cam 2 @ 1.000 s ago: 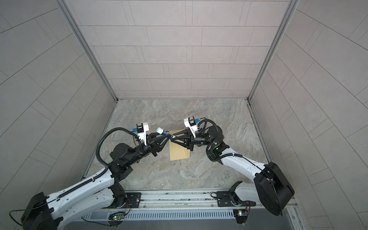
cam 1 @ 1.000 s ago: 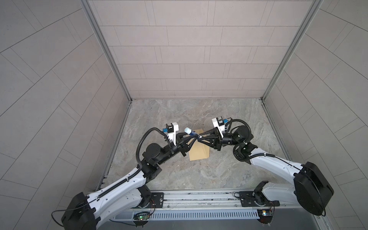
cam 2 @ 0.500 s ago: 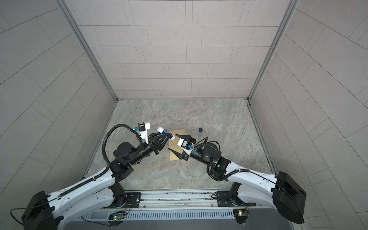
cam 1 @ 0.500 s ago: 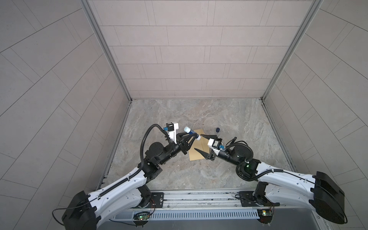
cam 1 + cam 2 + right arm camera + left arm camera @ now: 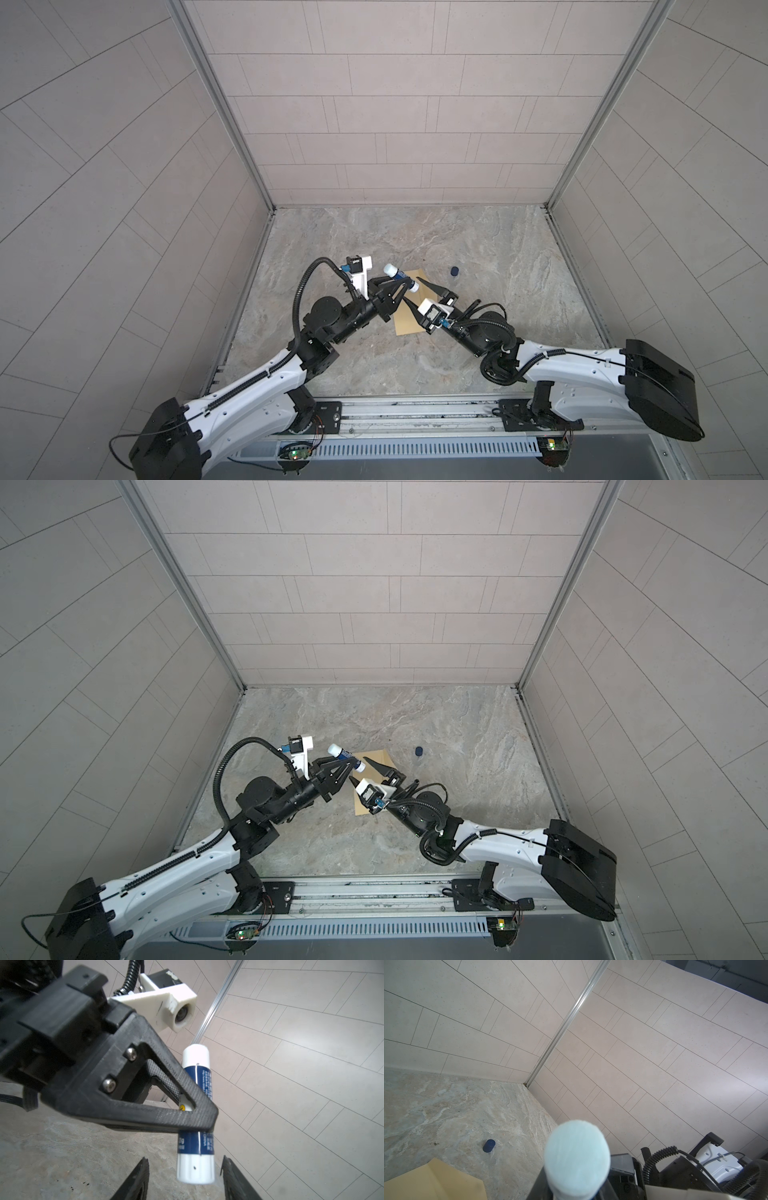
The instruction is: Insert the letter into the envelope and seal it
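The mustard-tan envelope (image 5: pixel 405 326) (image 5: pixel 361 806) (image 5: pixel 433 1182) lies flat on the stone table, partly under both grippers. The letter is not in view. My left gripper (image 5: pixel 405 284) (image 5: pixel 347 766) (image 5: pixel 577 1188) hangs above the envelope, shut on a blue-and-white glue stick (image 5: pixel 400 274) (image 5: pixel 345 755) (image 5: pixel 196 1147) round its middle. The stick's uncapped pale end (image 5: pixel 577 1163) faces the left wrist camera. My right gripper (image 5: pixel 417 297) (image 5: pixel 365 774) (image 5: pixel 185 1180) is open, a finger on each side of the stick's white ribbed lower end, with a gap on both sides.
A small dark blue cap (image 5: pixel 454 271) (image 5: pixel 419 751) (image 5: pixel 489 1145) lies on the table, to the right of the envelope's far end. Tiled walls close the table (image 5: pixel 374 365) on three sides. The two wrists are close together over the envelope.
A second ago the right gripper was shut at the stick's end. It has since opened, dropped low and come under the stick's ribbed end. The dark cap now lies on the table. The left gripper barely moved.
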`<state>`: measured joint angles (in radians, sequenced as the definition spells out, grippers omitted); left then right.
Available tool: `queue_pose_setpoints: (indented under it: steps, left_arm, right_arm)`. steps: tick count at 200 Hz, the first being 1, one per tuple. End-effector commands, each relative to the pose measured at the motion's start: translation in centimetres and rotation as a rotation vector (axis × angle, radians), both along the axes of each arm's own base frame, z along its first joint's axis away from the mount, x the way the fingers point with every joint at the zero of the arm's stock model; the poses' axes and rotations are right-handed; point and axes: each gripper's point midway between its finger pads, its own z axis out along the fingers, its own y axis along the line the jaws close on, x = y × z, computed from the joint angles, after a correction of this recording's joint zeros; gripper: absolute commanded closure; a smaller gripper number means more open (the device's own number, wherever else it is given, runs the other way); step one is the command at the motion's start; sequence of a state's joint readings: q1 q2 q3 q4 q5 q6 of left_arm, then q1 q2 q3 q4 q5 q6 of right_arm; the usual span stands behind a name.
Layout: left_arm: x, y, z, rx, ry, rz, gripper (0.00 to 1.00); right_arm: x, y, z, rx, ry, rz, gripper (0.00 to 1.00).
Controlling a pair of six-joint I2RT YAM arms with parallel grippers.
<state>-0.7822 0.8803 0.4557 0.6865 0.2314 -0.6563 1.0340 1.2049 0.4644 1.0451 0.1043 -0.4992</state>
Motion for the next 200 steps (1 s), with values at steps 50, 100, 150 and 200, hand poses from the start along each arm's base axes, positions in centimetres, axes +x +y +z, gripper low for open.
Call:
queue_pose_setpoints:
  steps: [50,100,150,200]
  left_arm:
    - [-0.4,0.3,1.8,-0.041,-0.041,0.001,1.00]
    - [-0.4,0.3,1.7,-0.039,-0.039,0.002,1.00]
    - [-0.3,0.2,0.9,-0.007,-0.042,0.002,1.00]
    - [-1.2,-0.5,0.3,0.072,-0.109,-0.043,1.00]
  right_arm:
    - [0.1,-0.2,1.3,0.038,-0.030,-0.021,0.60]
    - [0.0,-0.1,1.4,0.048,-0.023,-0.011,0.77]
    - [-0.9,-0.3,1.9,0.067,0.020,0.049,0.91]
    - [-1.8,-1.0,2.4,0.115,0.335,0.357,0.97]
